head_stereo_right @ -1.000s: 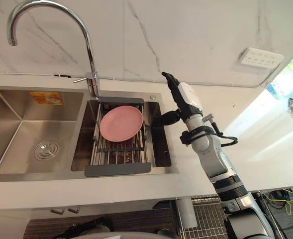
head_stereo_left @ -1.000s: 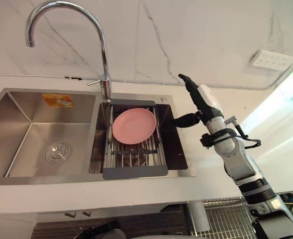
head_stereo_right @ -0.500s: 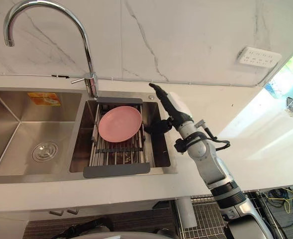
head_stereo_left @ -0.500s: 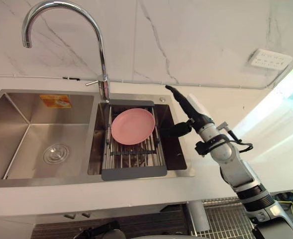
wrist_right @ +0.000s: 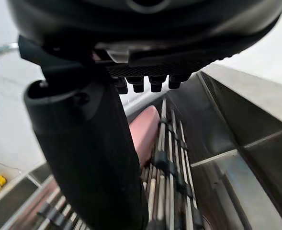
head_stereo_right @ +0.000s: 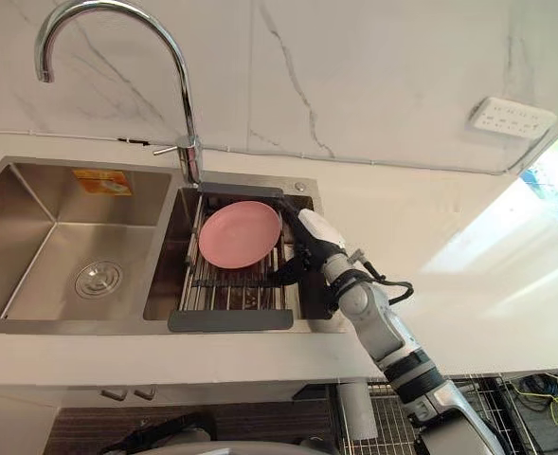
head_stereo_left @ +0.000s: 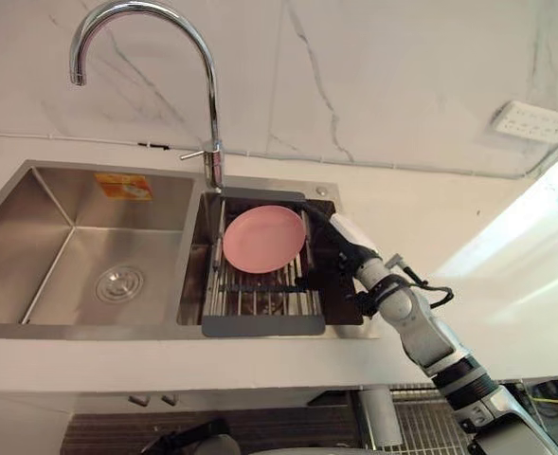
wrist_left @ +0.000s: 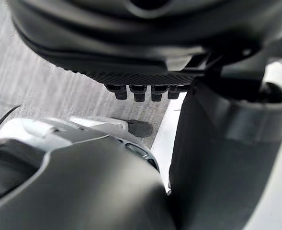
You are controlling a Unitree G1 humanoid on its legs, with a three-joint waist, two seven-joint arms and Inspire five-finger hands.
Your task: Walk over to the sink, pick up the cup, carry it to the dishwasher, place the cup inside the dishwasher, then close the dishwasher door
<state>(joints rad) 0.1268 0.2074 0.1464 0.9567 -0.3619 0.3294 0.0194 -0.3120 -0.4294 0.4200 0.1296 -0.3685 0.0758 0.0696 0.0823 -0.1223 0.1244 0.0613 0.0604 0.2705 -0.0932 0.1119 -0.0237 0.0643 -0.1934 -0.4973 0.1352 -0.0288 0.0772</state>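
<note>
Steel sink (head_stereo_left: pixel 32 237) with a rack (head_stereo_left: pixel 262 325) bridging its right basin, a pink plate (head_stereo_left: pixel 264 239) on it. Right hand (head_stereo_left: pixel 347 245) sat in the gap beside the rack, fingers straight and empty, likely seeking the plate. Left hand (wrist_left: pixel 145 52) hung relaxed.

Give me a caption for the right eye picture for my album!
Robot's right hand reaches into the sink beside a pink plate on a metal rack, under a curved tap.

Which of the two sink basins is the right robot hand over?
The right basin, holding the wire rack and pink plate; the right robot hand is beside the rack. The left basin shows a drain.
</note>
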